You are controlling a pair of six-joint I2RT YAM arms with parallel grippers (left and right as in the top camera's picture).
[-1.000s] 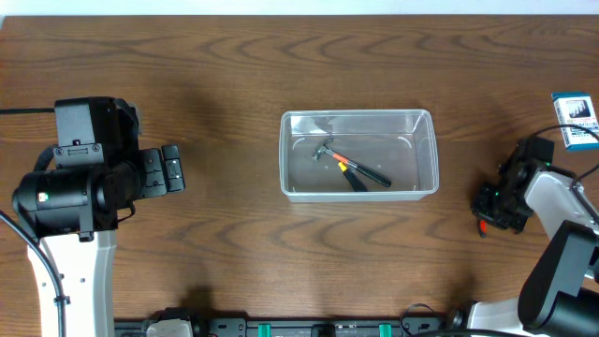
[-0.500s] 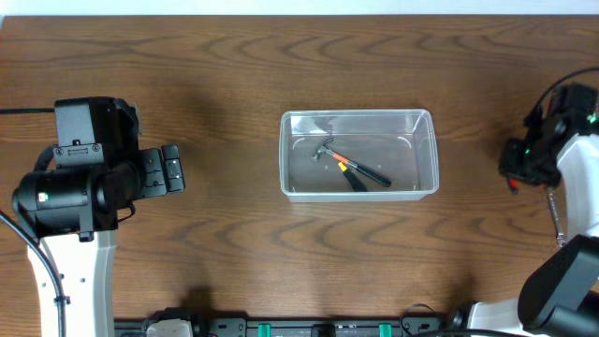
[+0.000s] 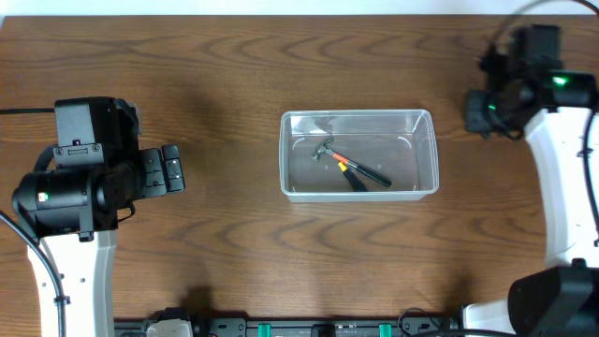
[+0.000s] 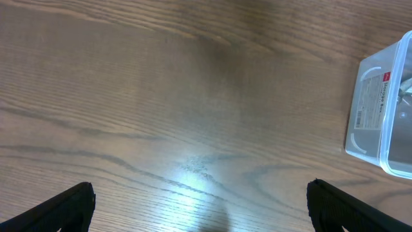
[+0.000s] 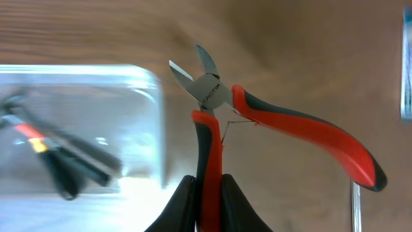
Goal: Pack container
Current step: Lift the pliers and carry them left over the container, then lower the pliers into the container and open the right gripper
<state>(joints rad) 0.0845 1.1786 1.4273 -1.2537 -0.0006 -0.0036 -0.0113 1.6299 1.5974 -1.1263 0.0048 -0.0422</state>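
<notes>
The container (image 3: 360,154) is a clear rectangular tub at the table's middle; its corner also shows in the right wrist view (image 5: 84,116) and the left wrist view (image 4: 386,109). Inside lie a small hammer (image 3: 329,151) and a dark-handled tool (image 3: 357,181). My right gripper (image 3: 487,108) hovers just off the tub's back right corner. It is shut (image 5: 207,193) on one handle of red-and-black cutting pliers (image 5: 212,96), which point away with their other handle splayed right. My left gripper (image 3: 173,168) stands open far to the left, with only bare wood between its fingers (image 4: 71,206).
A blue-and-white box (image 5: 407,64) shows at the right edge of the right wrist view. The left arm's body (image 3: 75,187) fills the table's left side. The right arm (image 3: 566,187) runs along the right edge.
My right gripper has swung from the front right of the table up to the tub's back right corner, carrying the pliers. The left arm has not moved.
</notes>
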